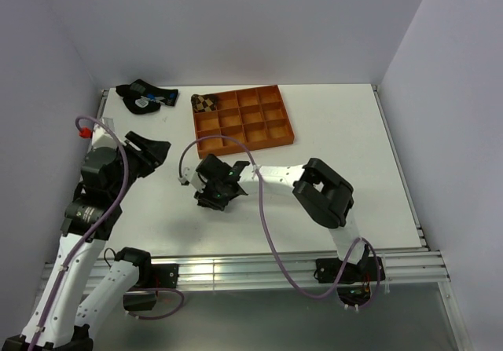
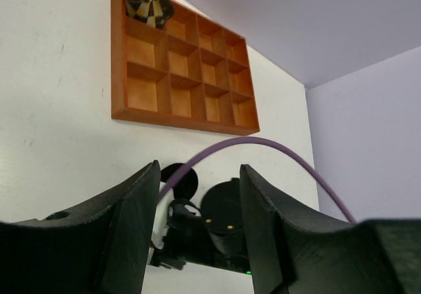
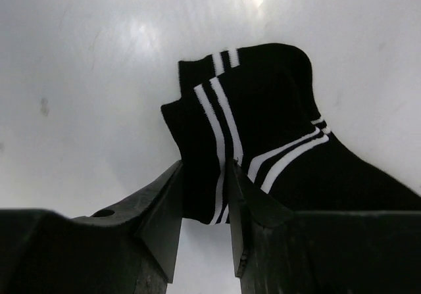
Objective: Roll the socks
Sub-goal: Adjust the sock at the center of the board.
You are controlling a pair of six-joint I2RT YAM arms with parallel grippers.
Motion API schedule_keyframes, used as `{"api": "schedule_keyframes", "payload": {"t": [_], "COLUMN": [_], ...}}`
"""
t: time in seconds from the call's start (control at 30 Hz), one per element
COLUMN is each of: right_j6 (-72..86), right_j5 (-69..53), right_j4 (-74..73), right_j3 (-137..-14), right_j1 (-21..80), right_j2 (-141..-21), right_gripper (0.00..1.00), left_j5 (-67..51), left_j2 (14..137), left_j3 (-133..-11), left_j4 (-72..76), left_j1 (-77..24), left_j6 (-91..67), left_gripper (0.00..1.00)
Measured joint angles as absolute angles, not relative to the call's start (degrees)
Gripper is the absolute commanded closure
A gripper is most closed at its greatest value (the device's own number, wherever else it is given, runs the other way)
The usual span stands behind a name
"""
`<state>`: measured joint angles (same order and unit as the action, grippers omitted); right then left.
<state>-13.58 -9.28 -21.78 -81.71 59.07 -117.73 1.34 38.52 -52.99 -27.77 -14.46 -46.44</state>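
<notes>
Left gripper (image 2: 197,235): jaws spread wide, nothing between them; raised over the white table (image 1: 330,131) at its left side.
Dark sock bundle with blue and white marks (image 1: 141,97): lies on the table's far-left corner, apart from the tray.
Orange rectangular plastic tray of twelve compartments (image 1: 271,139): sits flat at the far middle of the table.
Tray contents: rolled brown-and-black argyle sock (image 1: 206,102) in the far-left corner compartment.
Right gripper (image 3: 204,182): lowered to the table centre, jaws drawn close astride the striped edge of the sock; whether the pads bite cannot be told.
Short black ankle sock with white stripes (image 3: 263,129): lies partly folded on the table under the right gripper, outside the tray.
</notes>
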Motion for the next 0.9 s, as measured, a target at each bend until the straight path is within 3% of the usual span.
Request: {"api": "schedule_keyframes", "payload": {"t": [0.37,0.6,0.8,0.9], "right_j6": [-22.9,-32.1,-33.5,-33.2], "right_j5": [-31.2,-44.1,-45.6,-44.3], "right_j4": [-37.2,-49.8,-50.8,-49.9], "right_j3": [-74.5,-74.9,-73.6,-71.3], "right_j1": [48.3,42.0,40.9,41.0], "right_j2": [-111.7,-112.1,-111.9,-110.5], "right_gripper": [0.68,0.71,0.57,0.55], "left_j5": [2.7,11.8,17.3,18.1], "left_j2": [35.0,38.9,47.8,48.1], "left_j3": [-32.6,-25.3,-22.1,-19.5], "left_j4": [-16.1,-5.4,5.7,8.6], "left_j1": [-15.9,-28.7,-38.7,-39.2], "left_j6": [-55.5,-57.8,-57.7,-57.8], "left_gripper": [0.56,0.57,0.56,0.55]}}
